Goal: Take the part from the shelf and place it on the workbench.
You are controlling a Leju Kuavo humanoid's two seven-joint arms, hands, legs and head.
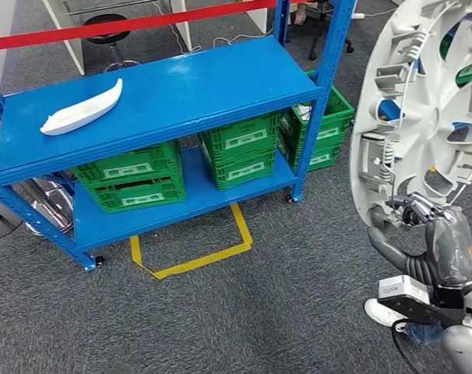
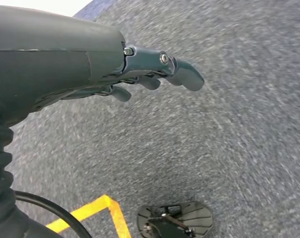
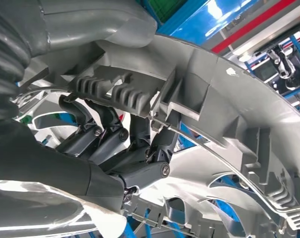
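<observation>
Wheel cover [image 1: 421, 109] | stiff, light plastic, clips fragile | right hand [image 1: 419, 214] grips lower rim, cover upright above it | left hand [image 2: 156, 74] empty, fingers loosely apart

Even, bright overhead light falls on the shelf [image 1: 157, 93], with soft shadows beneath. The head view is sharp. The carpet [image 2: 234, 124] in the left wrist view is motion-blurred; glare marks the right wrist view's upper corner.

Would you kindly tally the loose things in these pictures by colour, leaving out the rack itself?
Green crates: 6
White long part on the top shelf: 1
Grey wheel cover, held by the right hand: 1
Total: 8
</observation>
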